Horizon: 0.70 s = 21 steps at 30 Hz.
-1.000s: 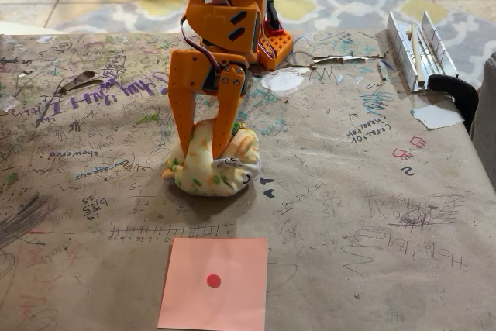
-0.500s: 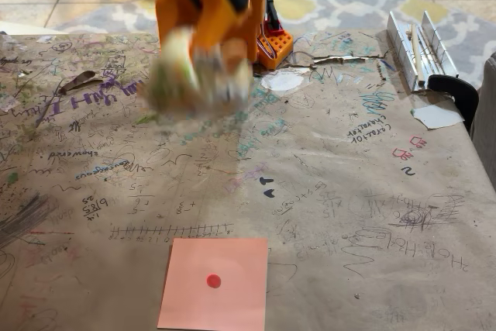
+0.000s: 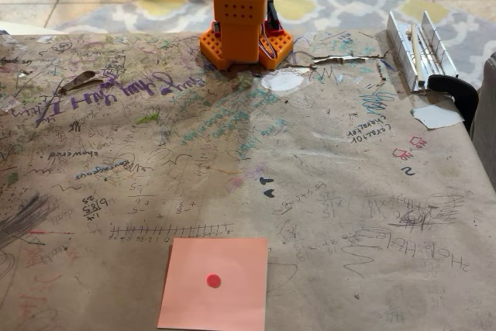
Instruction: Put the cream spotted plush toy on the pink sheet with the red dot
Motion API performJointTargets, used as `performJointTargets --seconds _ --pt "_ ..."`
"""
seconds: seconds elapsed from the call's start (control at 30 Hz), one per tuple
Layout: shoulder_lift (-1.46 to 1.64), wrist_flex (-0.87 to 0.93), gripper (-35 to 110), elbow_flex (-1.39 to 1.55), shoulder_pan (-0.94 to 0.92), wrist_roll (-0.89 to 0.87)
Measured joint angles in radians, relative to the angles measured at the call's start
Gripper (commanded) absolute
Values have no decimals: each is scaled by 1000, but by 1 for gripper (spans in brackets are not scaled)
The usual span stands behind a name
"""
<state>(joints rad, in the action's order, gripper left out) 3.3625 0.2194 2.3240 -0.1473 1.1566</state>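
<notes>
Pink sheet with the red dot [image 3: 215,284] bare, near table [image 3: 349,191] front edge; fingers' state unknowable.

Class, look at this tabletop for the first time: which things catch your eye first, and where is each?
The orange arm base stands at the table's far edge, top centre. A pink sheet with the red dot lies bare at the near edge. Scribbles cover the brown paper tabletop.

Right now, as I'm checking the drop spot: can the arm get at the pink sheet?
Probably yes. The sheet lies flat and uncovered, with nothing standing between it and the arm's base. Whether the arm stretches that far, I cannot tell.
</notes>
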Motion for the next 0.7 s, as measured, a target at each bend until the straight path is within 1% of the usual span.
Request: performJointTargets --seconds 0.13,0.33,0.57,0.7 --pt "17 -55 0 -213 5 -25" --pt "18 -15 0 -468 20 -66" --pt "32 -9 0 -499 20 -23" --pt "32 -17 0 -495 20 -34"
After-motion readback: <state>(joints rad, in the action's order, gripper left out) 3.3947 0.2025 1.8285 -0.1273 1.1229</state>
